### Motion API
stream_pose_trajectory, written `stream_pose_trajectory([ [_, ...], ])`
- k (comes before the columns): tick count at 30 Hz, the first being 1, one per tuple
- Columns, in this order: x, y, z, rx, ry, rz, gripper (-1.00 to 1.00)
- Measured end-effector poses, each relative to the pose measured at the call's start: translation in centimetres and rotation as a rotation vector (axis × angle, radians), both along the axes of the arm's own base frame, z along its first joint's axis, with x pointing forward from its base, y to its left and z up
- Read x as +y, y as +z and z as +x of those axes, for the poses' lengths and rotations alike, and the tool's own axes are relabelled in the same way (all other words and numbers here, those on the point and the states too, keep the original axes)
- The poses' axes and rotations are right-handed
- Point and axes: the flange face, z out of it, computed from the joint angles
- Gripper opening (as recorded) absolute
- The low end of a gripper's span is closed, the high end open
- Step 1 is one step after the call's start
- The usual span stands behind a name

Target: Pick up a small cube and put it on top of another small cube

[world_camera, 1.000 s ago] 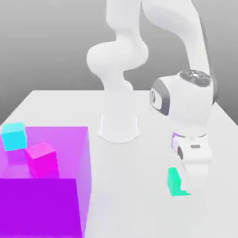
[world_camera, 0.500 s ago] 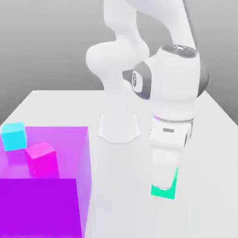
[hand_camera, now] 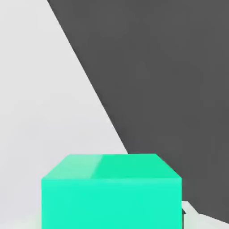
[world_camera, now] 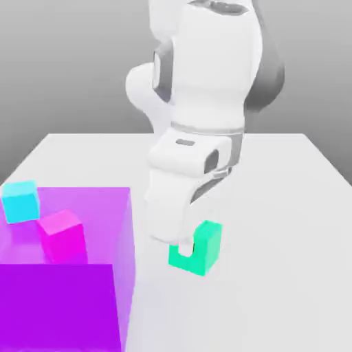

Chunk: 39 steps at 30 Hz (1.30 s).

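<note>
Under me lies a plain white tabletop (world_camera: 289, 206), matte and evenly lit, with only soft, faint shadows on it. Behind its far edge I see a bare grey backdrop (world_camera: 69, 62), paler toward the top and darker lower down, with no seam or fixture on it. From my hand camera the same white surface (hand_camera: 40, 112) meets a flat dark grey field (hand_camera: 170, 76) along one straight slanting edge.

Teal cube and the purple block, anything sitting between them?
Nothing: in the exterior view only bare white table separates the teal cube, held by the gripper, from the purple block.
</note>
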Motion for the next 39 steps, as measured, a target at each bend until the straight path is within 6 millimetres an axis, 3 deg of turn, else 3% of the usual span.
stream_pose_trajectory([
  [9,-6.1,7.5,0.0,-0.076,-0.142,-0.059,-1.0],
  [17,-11.7,15.0,-2.0,-0.156,-0.294,-0.143,-1.0],
  [19,-13.8,15.2,-2.8,-0.127,-0.333,-0.177,-1.0],
  [22,-18.1,13.1,-4.2,-0.012,-0.394,-0.228,-1.0],
  [25,-24.3,7.6,-7.3,0.175,-0.506,-0.221,-1.0],
  [27,-28.4,3.8,-10.5,0.304,-0.592,-0.194,-1.0],
  [30,-33.7,-1.5,-16.9,0.493,-0.73,-0.125,-1.0],
  [31,-34.6,-2.9,-18.6,0.535,-0.764,-0.1,-1.0],
  [33,-34.9,-4.9,-19.9,0.566,-0.796,-0.058,-1.0],
  [39,-33.0,-8.9,-20.5,0.57,-0.839,0.027,-1.0],
])
